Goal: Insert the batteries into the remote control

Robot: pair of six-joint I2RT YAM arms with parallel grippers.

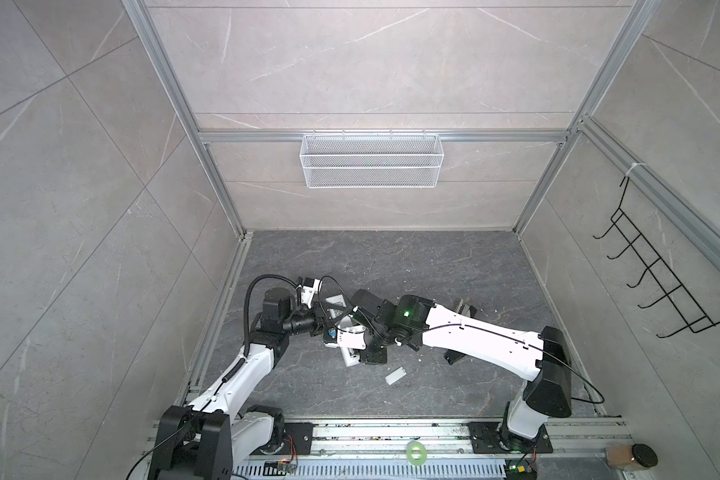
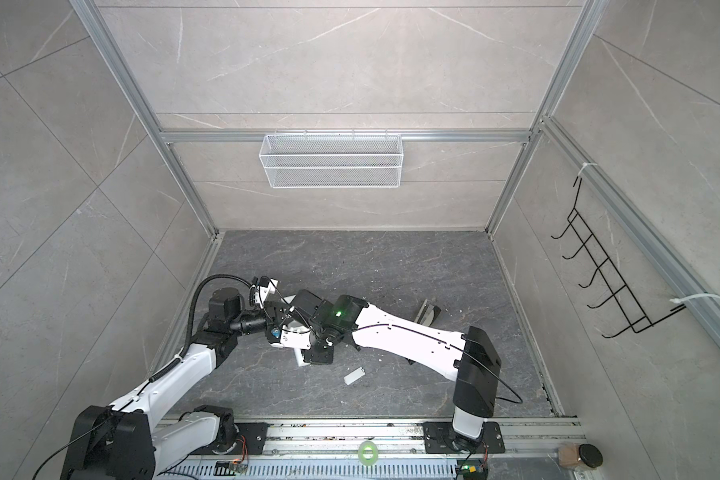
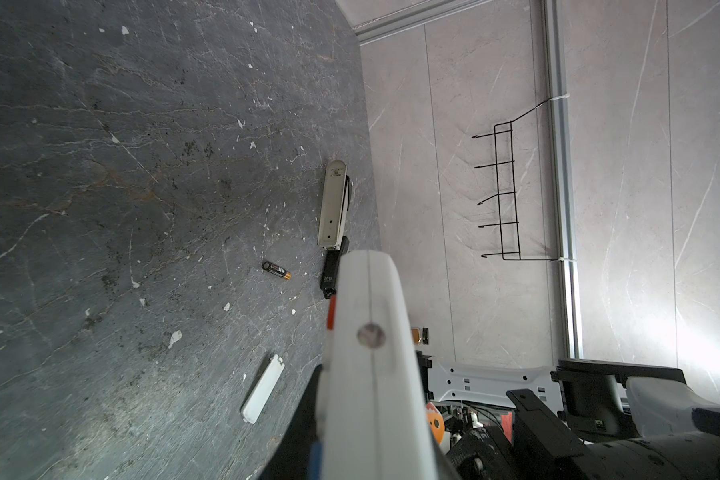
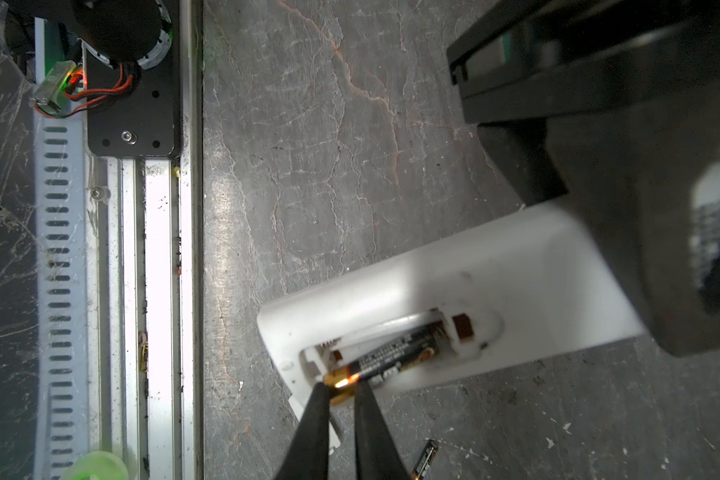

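Note:
My left gripper (image 1: 324,318) is shut on the remote control (image 4: 454,274), a long white bar held tilted with its plain back and open battery bay facing up. In the left wrist view the remote control (image 3: 371,374) fills the middle and hides the jaws. One of the batteries (image 4: 391,357), dark with gold ends, lies slanted in the bay. My right gripper (image 4: 341,390) is shut on its gold end at the bay's edge. A second battery (image 3: 276,270) lies loose on the dark floor, close beside the right fingers (image 4: 424,459).
The loose white cover (image 1: 395,377) lies on the floor in front of the arms. A silver stapler-like object (image 3: 332,203) and a black piece (image 1: 452,357) lie to the right. A green tape ring (image 1: 416,451) sits on the front rail. A wire basket (image 1: 371,162) hangs on the back wall.

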